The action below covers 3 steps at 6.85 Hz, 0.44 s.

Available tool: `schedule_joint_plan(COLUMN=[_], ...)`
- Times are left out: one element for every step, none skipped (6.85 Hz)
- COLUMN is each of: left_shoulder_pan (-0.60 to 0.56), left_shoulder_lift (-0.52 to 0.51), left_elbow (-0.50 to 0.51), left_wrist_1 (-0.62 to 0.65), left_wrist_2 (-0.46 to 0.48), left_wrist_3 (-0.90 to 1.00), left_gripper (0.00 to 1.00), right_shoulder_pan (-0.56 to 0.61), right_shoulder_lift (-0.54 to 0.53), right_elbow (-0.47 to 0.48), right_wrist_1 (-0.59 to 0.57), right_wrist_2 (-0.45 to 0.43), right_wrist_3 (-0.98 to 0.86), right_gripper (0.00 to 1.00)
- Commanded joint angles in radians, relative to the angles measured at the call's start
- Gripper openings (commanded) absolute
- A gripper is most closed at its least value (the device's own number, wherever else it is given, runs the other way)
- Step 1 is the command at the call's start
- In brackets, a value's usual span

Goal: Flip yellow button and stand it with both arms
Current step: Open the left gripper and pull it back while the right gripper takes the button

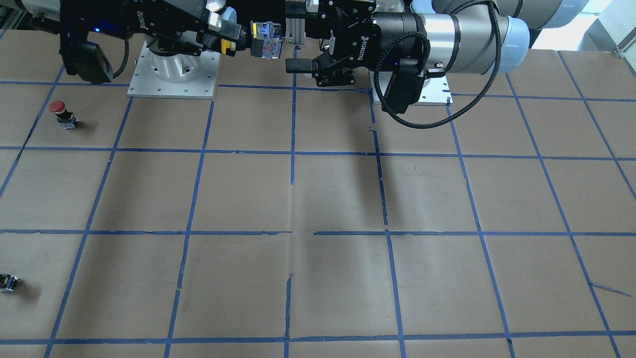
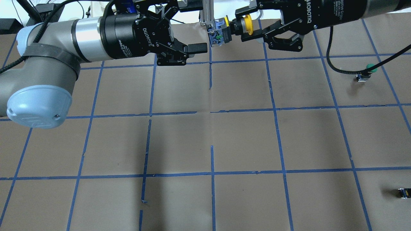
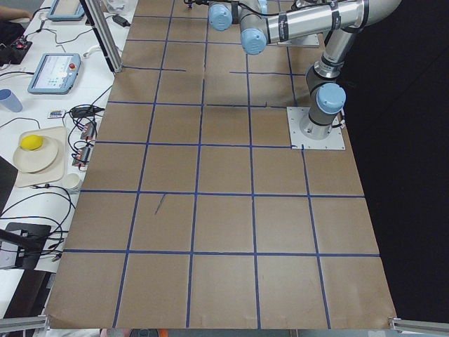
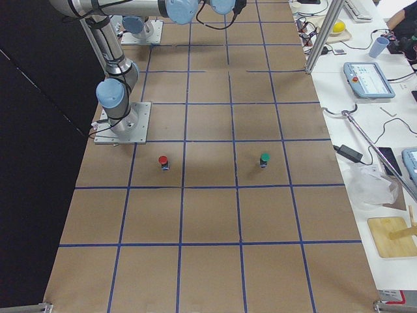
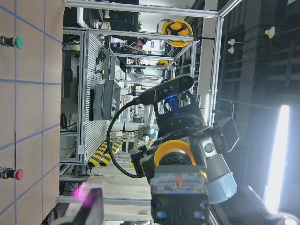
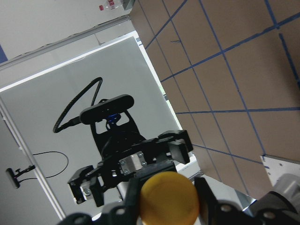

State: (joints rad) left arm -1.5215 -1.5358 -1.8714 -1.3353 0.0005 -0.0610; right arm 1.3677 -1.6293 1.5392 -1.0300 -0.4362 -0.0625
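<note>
The yellow button is held in the air, lying sideways. Its yellow cap point(image 2: 247, 25) sits between the fingers of my right gripper point(image 2: 242, 26), which is shut on it. Its black-and-grey block body point(image 2: 219, 33) points toward my left gripper point(image 2: 196, 27). The left gripper is open, and its fingertips point(image 2: 197, 48) stop just short of the body. In the front-facing view the button body point(image 1: 267, 40) hangs between the right gripper point(image 1: 229, 39) and the left gripper point(image 1: 298, 35). The left wrist view shows the body point(image 5: 178, 197) with the cap point(image 5: 172, 151) behind it. The right wrist view shows the cap point(image 6: 168, 199).
A red-capped button point(image 1: 63, 113) and a green-capped button point(image 2: 369, 69) stand on the brown table on the robot's right side. The arms' base plates point(image 1: 174, 74) are at the robot's side.
</note>
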Motion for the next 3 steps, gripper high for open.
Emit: schedule_joint_plan(left_shoulder_pan=[0.081,0.099,0.103], left_shoulder_lift=[-0.01,-0.047,-0.097], left_elbow=[-0.006,-0.011,0.006], left_wrist_1=[0.039,0.053,0.065], left_wrist_2=[0.146,0.179,0.314], left_wrist_3=[-0.003,-0.005,-0.002], left_gripper=[1.0,1.0,1.0], right_shoulder_pan=[-0.018,-0.018,-0.018], right_shoulder_lift=[0.002,0.018,0.034], right_elbow=[0.001,0.002,0.004], right_wrist_1=[-0.108,-0.183,-0.259], right_wrist_2=[-0.37,-0.553,-0.726], right_wrist_3=[0.023,0.023,0.023], right_gripper=[0.32,0.32,0.32])
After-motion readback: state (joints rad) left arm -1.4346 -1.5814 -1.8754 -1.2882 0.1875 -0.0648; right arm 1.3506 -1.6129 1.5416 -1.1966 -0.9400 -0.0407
